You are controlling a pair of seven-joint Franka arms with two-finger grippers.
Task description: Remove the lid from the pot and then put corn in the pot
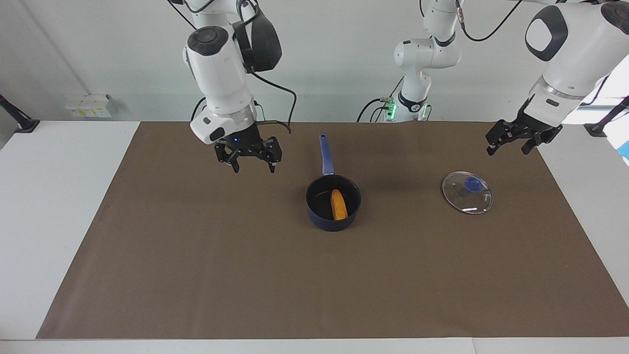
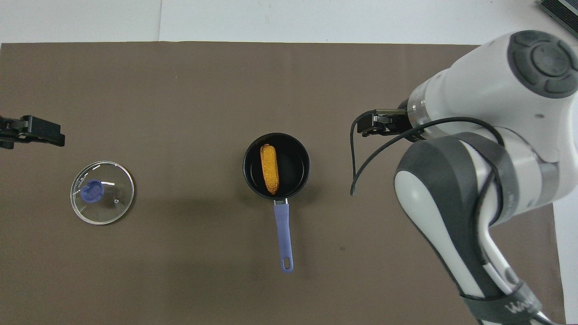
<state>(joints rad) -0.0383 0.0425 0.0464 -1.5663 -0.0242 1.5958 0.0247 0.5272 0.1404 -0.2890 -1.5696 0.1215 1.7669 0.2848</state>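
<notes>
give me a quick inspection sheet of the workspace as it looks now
surface: brown mat on a white table.
job's things: small dark navy-blue saucepan uncovered; orange-yellow corn cob lying inside; round clear glass lid with blue knob flat on the mat, toward the left arm's end.
clutter: nothing seen.
grippers: right gripper open, empty, raised over the mat; left gripper open, empty, above the mat near the lid.
cables: black cable hanging from the right arm's wrist.
surroundings: white wall; wall socket box.
</notes>
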